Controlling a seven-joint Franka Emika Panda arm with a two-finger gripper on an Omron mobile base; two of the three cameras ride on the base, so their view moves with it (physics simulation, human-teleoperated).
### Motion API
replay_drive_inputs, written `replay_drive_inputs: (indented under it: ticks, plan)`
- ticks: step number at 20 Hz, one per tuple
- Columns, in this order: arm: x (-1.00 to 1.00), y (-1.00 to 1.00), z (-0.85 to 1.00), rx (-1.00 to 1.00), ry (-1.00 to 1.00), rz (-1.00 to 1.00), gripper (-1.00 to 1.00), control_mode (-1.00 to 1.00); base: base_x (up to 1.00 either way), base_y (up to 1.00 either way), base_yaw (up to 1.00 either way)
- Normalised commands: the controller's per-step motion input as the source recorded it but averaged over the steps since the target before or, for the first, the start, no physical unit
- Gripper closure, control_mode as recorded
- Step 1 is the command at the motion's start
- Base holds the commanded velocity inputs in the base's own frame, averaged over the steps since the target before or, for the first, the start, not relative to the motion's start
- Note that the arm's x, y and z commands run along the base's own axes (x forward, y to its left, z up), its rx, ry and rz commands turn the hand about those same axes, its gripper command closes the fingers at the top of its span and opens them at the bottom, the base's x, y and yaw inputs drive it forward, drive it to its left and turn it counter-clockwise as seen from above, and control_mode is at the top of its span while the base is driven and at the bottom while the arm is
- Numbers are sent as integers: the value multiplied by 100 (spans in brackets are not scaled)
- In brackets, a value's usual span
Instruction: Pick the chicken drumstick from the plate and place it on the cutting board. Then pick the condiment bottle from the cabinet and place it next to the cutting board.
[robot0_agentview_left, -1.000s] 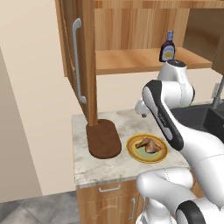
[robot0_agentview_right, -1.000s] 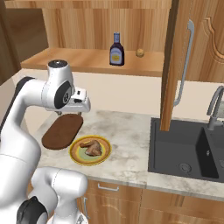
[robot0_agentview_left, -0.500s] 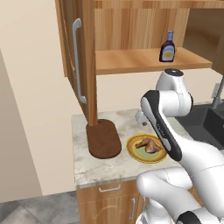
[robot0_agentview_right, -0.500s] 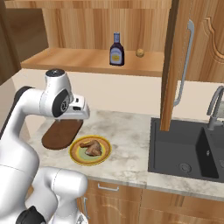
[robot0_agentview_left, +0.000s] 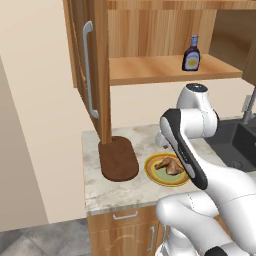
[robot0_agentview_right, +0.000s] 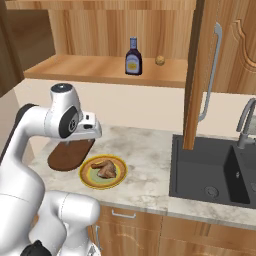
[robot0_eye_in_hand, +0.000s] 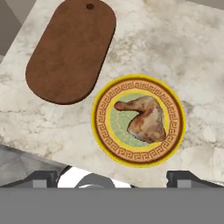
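**A:** Hovering over the plate (robot0_eye_in_hand: 138, 120) right now, is it? What is the gripper (robot0_eye_in_hand: 112, 177) doing?

**B:** It is hanging above the counter (robot0_eye_in_hand: 183, 48) with its jaws spread wide and nothing between them. Only the two dark fingertips (robot0_eye_in_hand: 43, 177) are peeking in at six o'clock of the hand view.

**A:** And the chicken drumstick (robot0_eye_in_hand: 143, 118)?

**B:** It is lying on the plate's greenish centre, a little toward three o'clock of it. The cutting board (robot0_eye_in_hand: 72, 50) is sitting at about ten o'clock from the plate, near it but not touching.

**A:** Which way is the drumstick pointing?

**B:** In the hand view its long axis is running roughly from ten o'clock to four o'clock. The tapering bone end is pointing toward ten o'clock, and the meaty bulk is sitting at the four o'clock end.

**A:** So how should the pick go?

**B:** I am judging that the hand needs centring over the thick part, then turning so the jaws close across the long axis, not along it. Coming straight down should keep the fingers from clipping the plate rim. Gripping the thin bone end is looking riskier, since the heavy end could swing.

**A:** And the condiment bottle (robot0_agentview_right: 133, 56)?

**B:** It is standing upright on the cabinet (robot0_agentview_right: 100, 67) shelf, waiting its turn.
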Motion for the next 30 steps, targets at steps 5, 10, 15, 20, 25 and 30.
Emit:
replay_drive_inputs:
  ticks: [5,10,15,20,25,30]
  plan:
    - [0,0,-7,0,0,13,-100,-100,0,0,0]
    - [0,0,-14,0,0,14,-100,-100,0,0,0]
    - [0,0,-25,-4,0,16,-100,-100,0,0,0]
    - [0,0,-29,-7,0,15,-100,-100,0,0,0]
    - [0,0,-26,-7,0,13,-100,-100,0,0,0]
    - [3,-1,-18,-4,0,10,-100,-100,0,0,0]
